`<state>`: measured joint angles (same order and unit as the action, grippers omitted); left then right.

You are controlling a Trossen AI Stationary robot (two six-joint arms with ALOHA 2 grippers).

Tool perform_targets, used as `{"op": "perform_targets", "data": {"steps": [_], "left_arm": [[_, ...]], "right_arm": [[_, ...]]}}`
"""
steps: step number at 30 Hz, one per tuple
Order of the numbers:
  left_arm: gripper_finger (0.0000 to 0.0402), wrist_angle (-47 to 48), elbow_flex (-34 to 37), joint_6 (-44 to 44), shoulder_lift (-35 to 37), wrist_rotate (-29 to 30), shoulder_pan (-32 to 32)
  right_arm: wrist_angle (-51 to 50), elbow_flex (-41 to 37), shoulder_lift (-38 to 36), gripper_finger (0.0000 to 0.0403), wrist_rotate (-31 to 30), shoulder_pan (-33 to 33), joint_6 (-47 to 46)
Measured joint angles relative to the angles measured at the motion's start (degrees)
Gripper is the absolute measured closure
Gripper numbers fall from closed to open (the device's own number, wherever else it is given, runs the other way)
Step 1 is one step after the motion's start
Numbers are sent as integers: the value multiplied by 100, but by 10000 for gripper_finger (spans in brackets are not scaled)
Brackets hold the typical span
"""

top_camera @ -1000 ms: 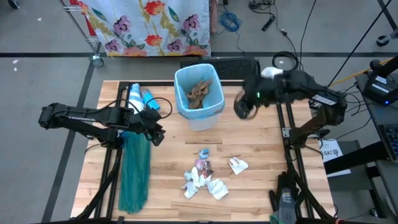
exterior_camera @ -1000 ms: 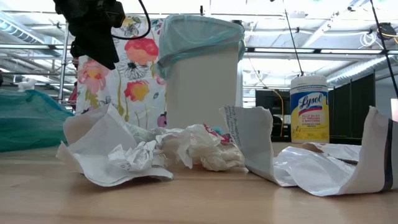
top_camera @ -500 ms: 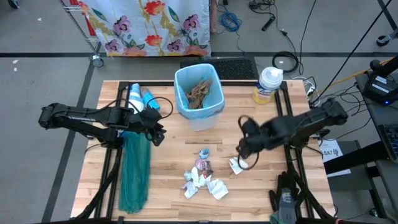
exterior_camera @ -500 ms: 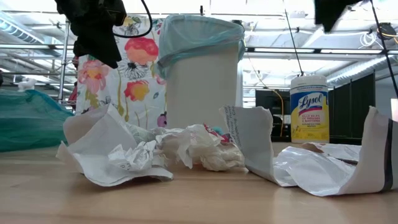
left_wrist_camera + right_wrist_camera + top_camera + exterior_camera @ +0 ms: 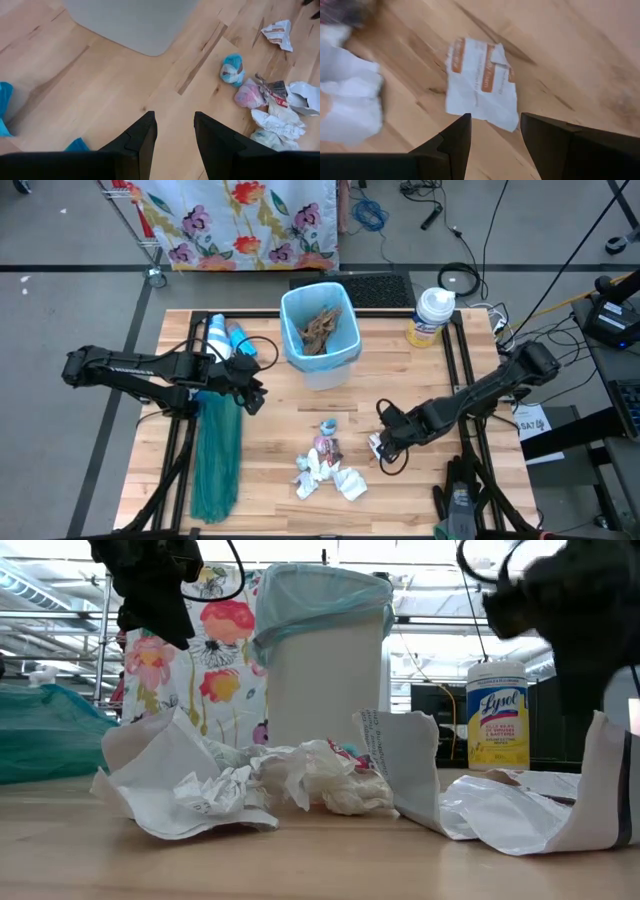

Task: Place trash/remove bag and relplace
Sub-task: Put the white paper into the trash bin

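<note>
The small white bin [image 5: 320,337] stands at the table's far middle, lined with the pale blue bag [image 5: 345,350]; crumpled brown paper [image 5: 321,327] lies inside. Loose trash lies on the near middle of the table: a blue bit [image 5: 328,426], a pink bit [image 5: 325,446] and white scraps [image 5: 330,477]. My right gripper [image 5: 383,443] hangs open, pointing down, just above a white printed scrap [image 5: 480,82] that lies flat on the wood. My left gripper [image 5: 256,396] hovers open, left of the bin, with nothing between its fingers [image 5: 142,137].
A darker teal-green bag [image 5: 217,455] lies along the table's left side, with blue items [image 5: 228,340] at its far end. A wipes canister [image 5: 430,315] stands at the far right. Bare wood lies between the bin and the trash pile.
My right gripper has swung from beside the bin's right rim toward the table's near edge and down, tipping to point more steeply at the table, and now hangs over the white printed scrap. The trash and bin have stayed put.
</note>
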<state>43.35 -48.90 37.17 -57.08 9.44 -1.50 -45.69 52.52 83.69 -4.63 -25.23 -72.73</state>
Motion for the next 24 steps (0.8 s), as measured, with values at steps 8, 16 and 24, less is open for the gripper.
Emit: {"op": "perform_targets", "data": {"steps": [8, 16, 24], "left_arm": [[265, -12, 0, 304, 0, -95, -2], [265, -297, 0, 455, 0, -213, -2], [265, -334, 0, 599, 0, -213, -2]], "right_arm": [[750, -791, 26, 241, 26, 0, 31], [1582, -1309, 26, 241, 23, 0, -3], [2180, -1516, 24, 308, 11, 4, 67]]}}
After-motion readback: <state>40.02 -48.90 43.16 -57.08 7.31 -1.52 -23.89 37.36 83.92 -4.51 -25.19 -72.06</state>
